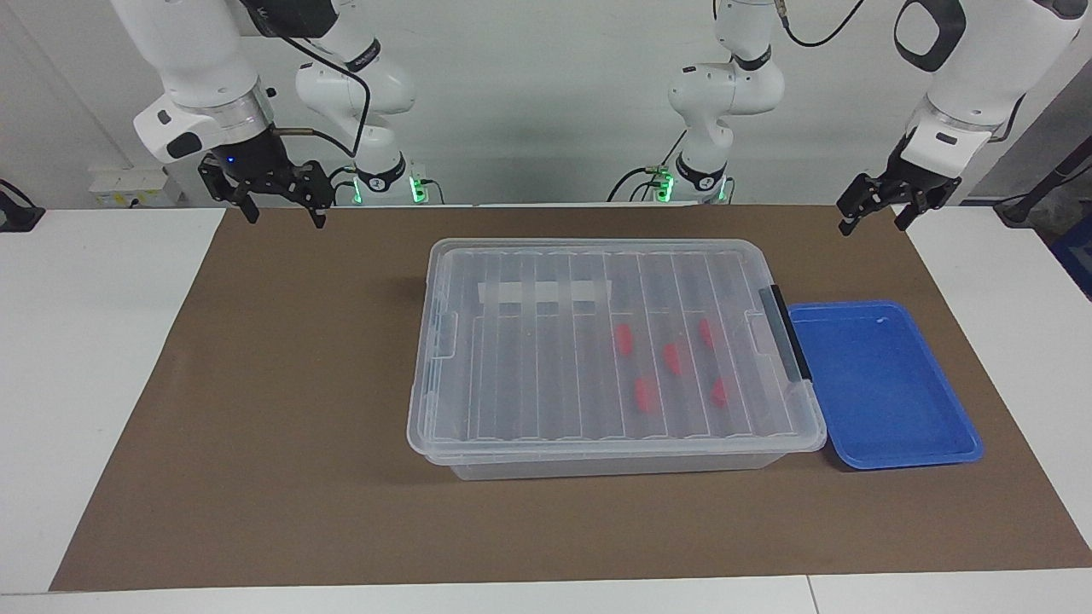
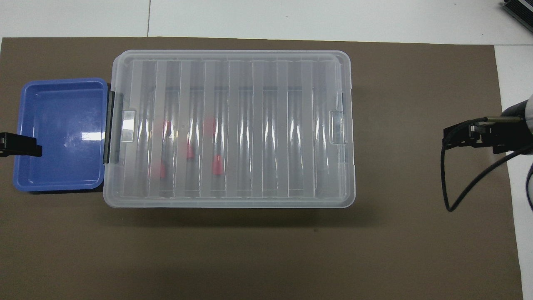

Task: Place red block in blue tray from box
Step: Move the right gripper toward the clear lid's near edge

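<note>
Five red blocks (image 1: 674, 358) are seen through the closed ribbed lid (image 1: 546, 341) of the box (image 1: 614, 465), grouped toward the left arm's end; the blue tray (image 1: 883, 384) is set just beside the box at its black clip handle (image 1: 785, 331), with nothing in it. The left gripper (image 1: 874, 217) is held in the air over the brown mat (image 1: 256, 409) corner near the tray, fingers spread, nothing gripped. The right gripper (image 1: 281, 209) is parked over the mat's right-arm end, fingers also spread, nothing held.

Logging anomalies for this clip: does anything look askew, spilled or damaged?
Nothing stands out. The box sits square with its lid on, red blocks inside, and the blue tray lies beside it, holding nothing.
</note>
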You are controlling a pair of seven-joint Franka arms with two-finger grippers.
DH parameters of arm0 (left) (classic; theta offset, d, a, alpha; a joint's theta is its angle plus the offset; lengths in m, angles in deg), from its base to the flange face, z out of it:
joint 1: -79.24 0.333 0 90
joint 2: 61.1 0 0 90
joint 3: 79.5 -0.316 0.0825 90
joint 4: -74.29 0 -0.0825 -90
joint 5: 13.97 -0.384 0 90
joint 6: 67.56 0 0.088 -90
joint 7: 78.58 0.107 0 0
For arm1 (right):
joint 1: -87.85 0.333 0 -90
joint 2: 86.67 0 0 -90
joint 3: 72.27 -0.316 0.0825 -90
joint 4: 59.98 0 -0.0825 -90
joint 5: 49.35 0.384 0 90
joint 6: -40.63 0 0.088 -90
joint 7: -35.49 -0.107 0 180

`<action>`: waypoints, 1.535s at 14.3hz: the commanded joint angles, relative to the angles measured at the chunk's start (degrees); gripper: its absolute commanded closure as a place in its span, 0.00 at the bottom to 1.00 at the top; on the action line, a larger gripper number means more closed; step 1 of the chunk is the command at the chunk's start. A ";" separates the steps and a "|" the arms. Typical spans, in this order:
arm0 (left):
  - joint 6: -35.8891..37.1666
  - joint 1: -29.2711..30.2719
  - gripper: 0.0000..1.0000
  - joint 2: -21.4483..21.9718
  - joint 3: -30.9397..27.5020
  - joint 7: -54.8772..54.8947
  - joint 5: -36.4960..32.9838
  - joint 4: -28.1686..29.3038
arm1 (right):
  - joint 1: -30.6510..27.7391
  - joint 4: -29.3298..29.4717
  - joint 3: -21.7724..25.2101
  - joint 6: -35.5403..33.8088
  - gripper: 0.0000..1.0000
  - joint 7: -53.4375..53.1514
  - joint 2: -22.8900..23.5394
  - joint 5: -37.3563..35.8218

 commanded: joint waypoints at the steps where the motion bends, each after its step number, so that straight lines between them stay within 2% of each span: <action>1: 0.98 0.11 0.00 0.60 -0.18 -0.01 0.57 -0.16 | -0.56 -2.18 -0.29 1.21 0.00 -0.80 -1.77 -0.09; 6: 0.98 0.11 0.00 0.60 -0.18 -0.01 0.57 -0.16 | -0.82 -3.05 -0.20 1.91 0.00 -0.28 -2.03 0.79; 9: 0.98 0.11 0.00 0.60 -0.18 -0.01 0.57 -0.16 | -0.30 -6.56 -0.20 7.00 0.05 -1.06 -3.09 1.06; 10: 0.98 0.11 0.00 0.60 -0.18 -0.01 0.57 -0.16 | -0.03 -7.62 -0.20 8.14 0.10 -1.24 -3.09 1.06; 12: 0.98 0.11 0.00 0.60 -0.18 -0.01 0.57 -0.16 | 0.06 -11.47 -0.55 14.27 0.09 -1.95 -3.00 1.06; 16: 0.98 0.11 0.00 0.60 -0.18 -0.01 0.57 -0.16 | 2.08 -12.20 -0.82 20.36 0.07 -5.36 0.59 0.97; 22: 1.07 0.11 0.00 0.60 -0.18 -0.01 0.66 -0.16 | 8.48 -11.85 -0.82 27.48 0.07 -12.83 6.48 -0.09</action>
